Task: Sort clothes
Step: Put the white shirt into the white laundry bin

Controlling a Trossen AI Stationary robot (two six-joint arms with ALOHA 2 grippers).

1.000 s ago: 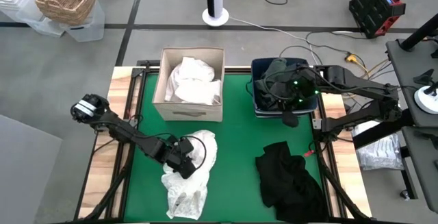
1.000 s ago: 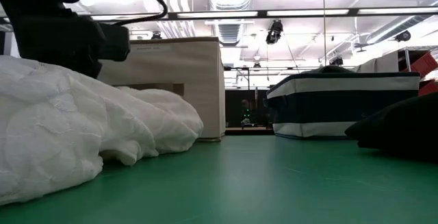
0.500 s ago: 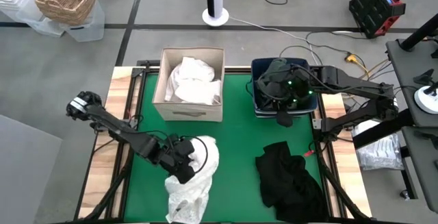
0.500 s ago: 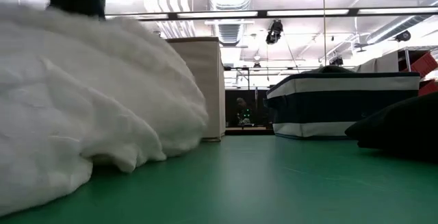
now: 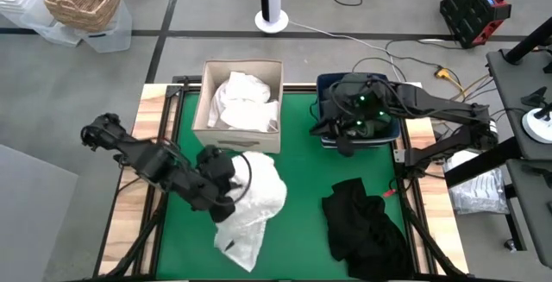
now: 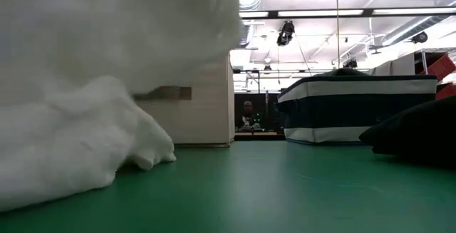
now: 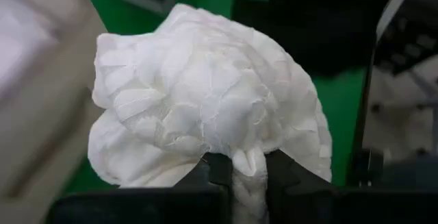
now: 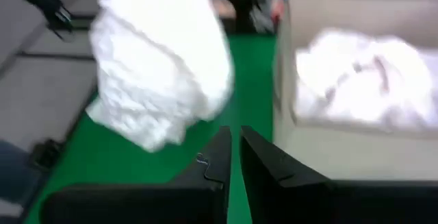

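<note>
Two arms, two bins: one beige box (image 5: 239,135), one navy bin (image 5: 332,134); one wicker basket (image 5: 84,0).

Overhead straight down on the whole table (image 5: 302,153), table-level across it into the room, each wrist close behind its own fingers, with the white garment (image 5: 255,206) filling the left half of the low view (image 6: 85,83) and shared by both wrist views (image 7: 205,107) (image 8: 161,59).

My green-topped table (image 5: 297,166): beige fabric box (image 5: 239,135) and navy blue bin (image 5: 328,131) at the far edge; white garment (image 5: 254,209) near the front edge; black garment (image 5: 362,222) at the front right corner.
</note>
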